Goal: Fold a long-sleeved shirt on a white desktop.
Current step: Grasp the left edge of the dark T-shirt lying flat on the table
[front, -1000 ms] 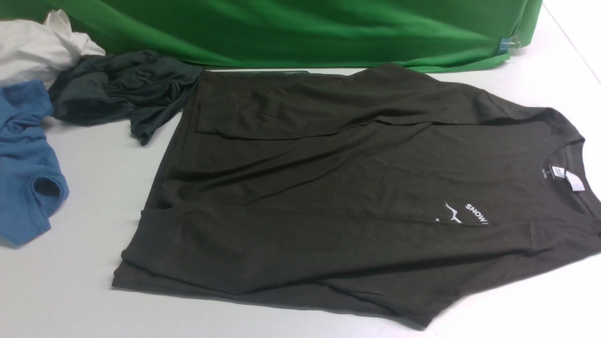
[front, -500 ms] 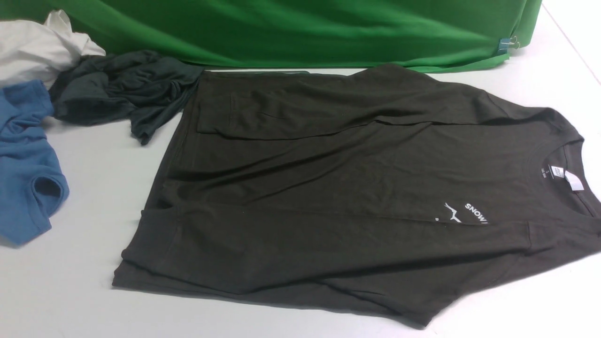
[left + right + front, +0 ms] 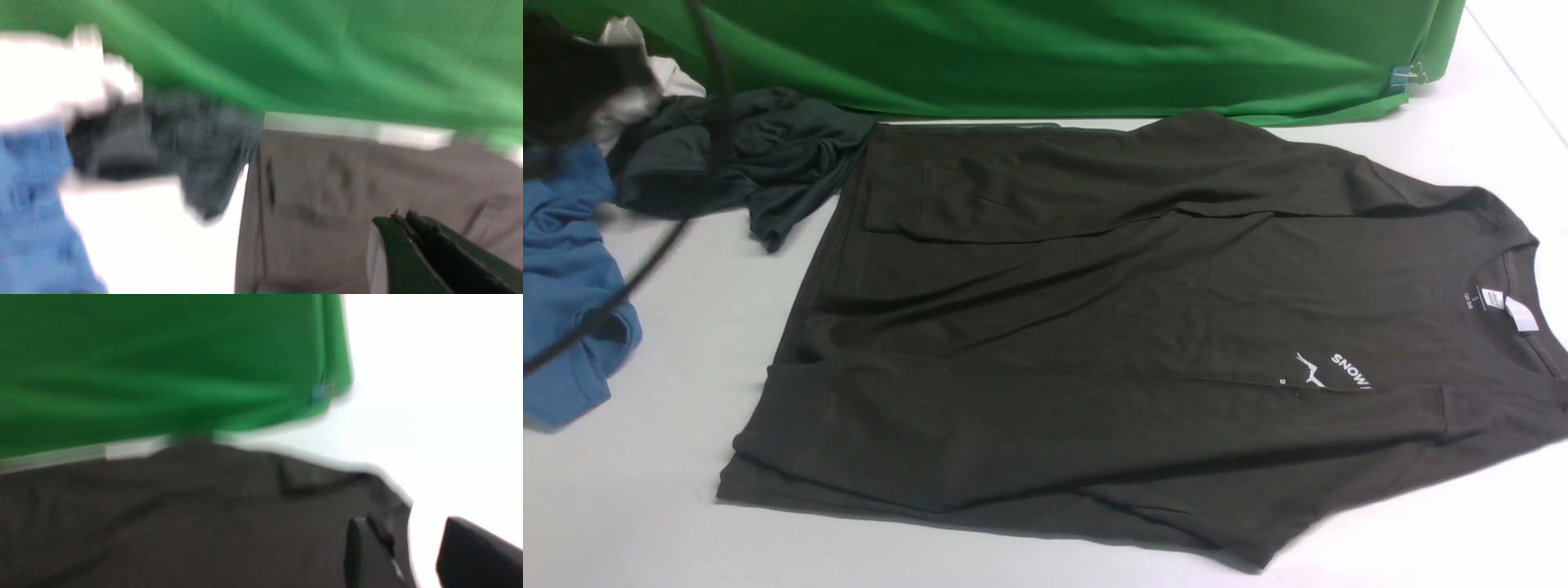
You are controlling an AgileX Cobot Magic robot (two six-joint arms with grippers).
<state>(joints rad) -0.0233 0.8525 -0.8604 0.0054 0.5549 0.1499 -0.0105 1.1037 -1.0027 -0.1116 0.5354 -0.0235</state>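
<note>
The white table (image 3: 645,523) is the biggest thing. A green cloth (image 3: 1013,49) hangs at its far side. The big dark shirt (image 3: 1135,318) lies flat on the table, in the middle and over to the right. Its neck points right and its bottom edge is on the left. Both sleeves are folded in on top of its body. The far sleeve (image 3: 1094,180) lies along the far side, and the near sleeve (image 3: 1094,433) lies along the near side. Both cuffs are at the left end.

The left arm (image 3: 596,90) is a dark blur in the front view, in front of the little heap of clothes. The blue cloth (image 3: 572,282) is on the left. The grey-green cloth (image 3: 800,147) sits by the shirt's far left corner. The white cloth (image 3: 674,77) is behind the blue one, partly hidden by the arm.

The left claw (image 3: 405,216) is pinched shut, tip to tip. The right claw (image 3: 410,526) is open, with a gap between its fingers.

White words (image 3: 1351,371) show on the shirt's chest, next to the near sleeve's edge. A small blue clip (image 3: 1399,79) is at the green cloth's right corner. A tiny white tag (image 3: 1521,314) is inside the neck.
</note>
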